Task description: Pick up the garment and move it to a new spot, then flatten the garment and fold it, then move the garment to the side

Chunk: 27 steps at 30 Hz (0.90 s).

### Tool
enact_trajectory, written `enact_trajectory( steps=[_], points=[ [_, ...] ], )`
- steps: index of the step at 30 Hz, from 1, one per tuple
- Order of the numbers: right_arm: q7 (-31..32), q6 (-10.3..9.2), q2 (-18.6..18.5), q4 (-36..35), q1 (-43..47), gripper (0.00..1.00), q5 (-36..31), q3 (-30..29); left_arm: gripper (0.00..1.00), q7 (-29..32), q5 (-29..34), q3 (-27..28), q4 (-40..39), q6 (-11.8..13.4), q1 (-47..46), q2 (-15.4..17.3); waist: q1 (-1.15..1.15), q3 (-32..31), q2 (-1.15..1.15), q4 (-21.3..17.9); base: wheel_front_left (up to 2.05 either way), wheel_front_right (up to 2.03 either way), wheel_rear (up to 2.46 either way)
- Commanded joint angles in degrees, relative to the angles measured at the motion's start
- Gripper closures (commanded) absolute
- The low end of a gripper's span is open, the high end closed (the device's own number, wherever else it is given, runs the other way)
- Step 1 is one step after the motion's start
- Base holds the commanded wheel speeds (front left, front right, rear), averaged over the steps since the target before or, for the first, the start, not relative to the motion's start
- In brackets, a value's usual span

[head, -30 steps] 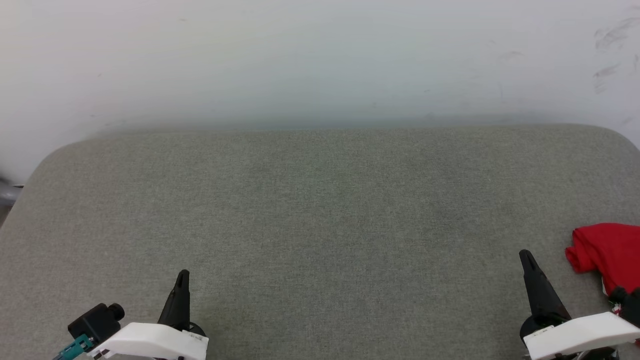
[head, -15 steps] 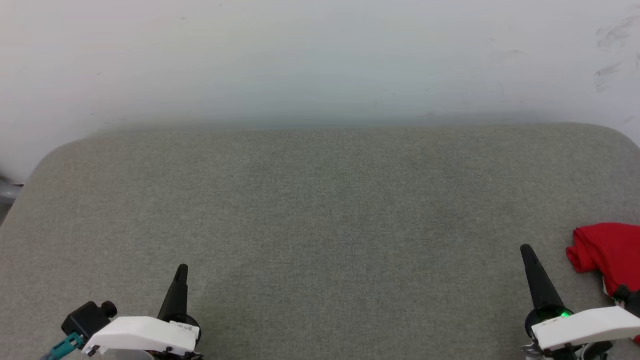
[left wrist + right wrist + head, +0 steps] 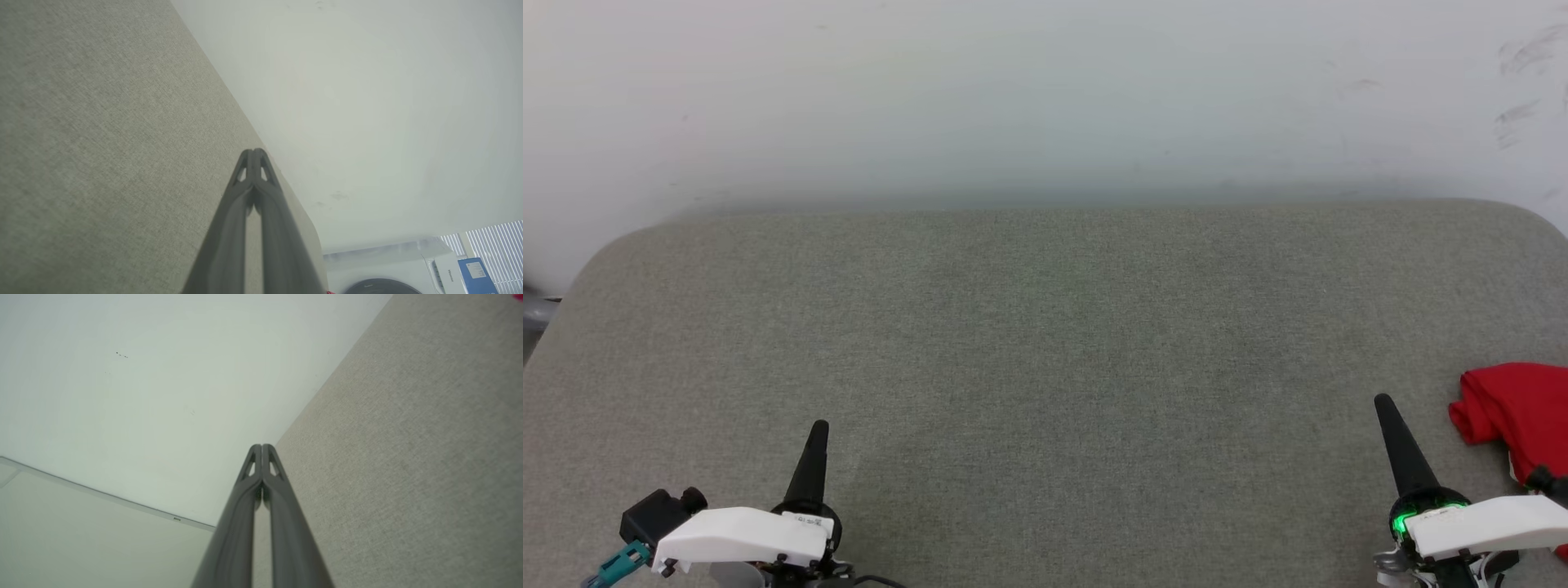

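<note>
The garment (image 3: 1515, 408) lies bunched in a red heap at the right edge of the worktop (image 3: 1045, 343), cut off by the right border of the head view. A little white shows at its lower side, and no letters or numbers can be made out. It lies just to the right of the right claw (image 3: 1383, 404), apart from it, and neither claw touches it. In the right wrist view a sliver of red shows in the top right corner.

The left claw (image 3: 818, 429) sits at the lower left of the head view, over the near part of the worktop and well apart from the garment. Its two fingers are pressed together into one dark spike and hold nothing. The left wrist view shows the tips meeting, with only a thin slit lower down. The right claw, at the lower right, is likewise closed to a point and empty, leaning slightly left. Its wrist view shows the tips touching. A green light (image 3: 1403, 521) glows at its base.

The worktop is covered in grey-green cloth, has rounded far corners and meets a pale wall (image 3: 1045, 98) with a few dark scuffs at the upper right. In the left wrist view, past the worktop's end, stand a white washer (image 3: 392, 265), a blue box (image 3: 476, 273) and a slatted blind (image 3: 500, 245).
</note>
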Motion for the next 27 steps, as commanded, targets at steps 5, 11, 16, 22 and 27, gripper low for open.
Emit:
enact_trajectory(
  steps=[5,11,16,22,27],
  points=[
    [0.3,-0.01,-0.4,0.5,-2.0,1.00,3.6,-0.2,1.00,1.0,-3.2,0.7,-0.1,-0.4,-1.6,-0.2,0.00,0.1,-0.01,0.0,0.00,0.00,0.00],
    [0.6,-0.01,-0.4,1.3,-2.6,1.00,6.9,-0.4,1.00,1.8,-6.4,1.2,0.1,-0.6,-2.1,-0.4,0.00,0.2,-0.01,0.1,0.00,0.00,0.00],
    [0.9,-0.01,-0.3,1.9,-3.0,1.00,9.5,-0.5,1.00,2.5,-8.9,1.5,0.2,-0.8,-2.4,-0.5,0.00,0.2,-0.01,0.1,0.00,0.00,0.00],
    [1.2,-0.01,-0.3,2.7,-3.7,1.00,12.5,-0.7,1.00,3.3,-11.7,2.0,0.4,-1.1,-2.7,-0.6,-0.01,0.3,-0.01,0.1,0.00,0.00,0.00],
    [1.5,-0.01,-0.2,3.3,-4.0,1.00,14.9,-0.8,1.00,3.9,-13.9,2.3,0.6,-1.2,-3.0,-0.8,-0.01,0.4,-0.01,0.1,0.00,0.00,0.00]
  ],
)
